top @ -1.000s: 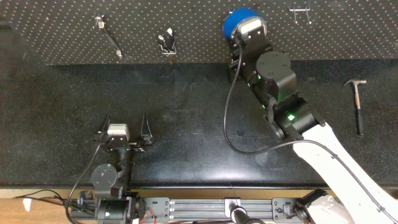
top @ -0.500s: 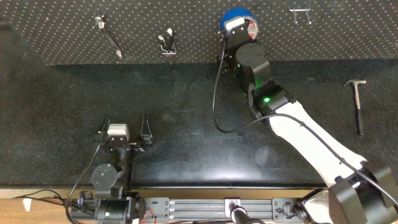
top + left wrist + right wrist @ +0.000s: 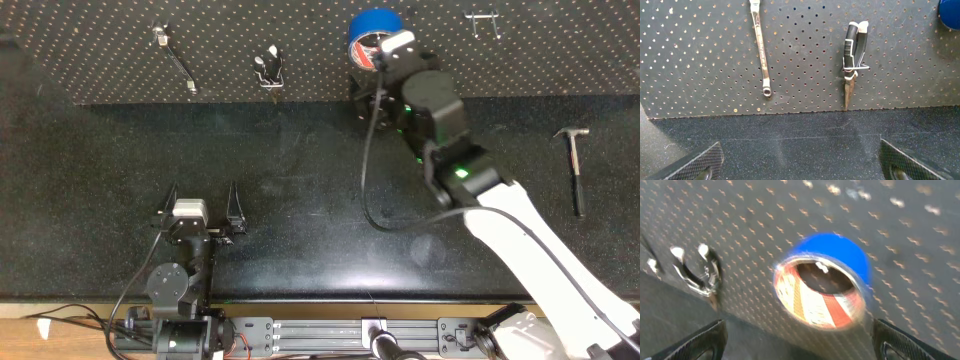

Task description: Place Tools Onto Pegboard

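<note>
Two grippers stood wide open, holding nothing. The right gripper (image 3: pixel 800 345) faced the blue tape roll (image 3: pixel 372 28), which sat against the pegboard (image 3: pixel 80 50) right of its middle, apart from the fingers. A wrench (image 3: pixel 760 50) and pliers (image 3: pixel 854 55) hung left of the roll. The left gripper (image 3: pixel 203 195) hovered near the bench's (image 3: pixel 300 200) front edge. A hammer (image 3: pixel 575 170) lay by the bench's right edge.

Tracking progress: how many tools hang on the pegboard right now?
3: wrench at the left, pliers beside it, blue tape roll farther right. Hammer lies on the table.
</note>
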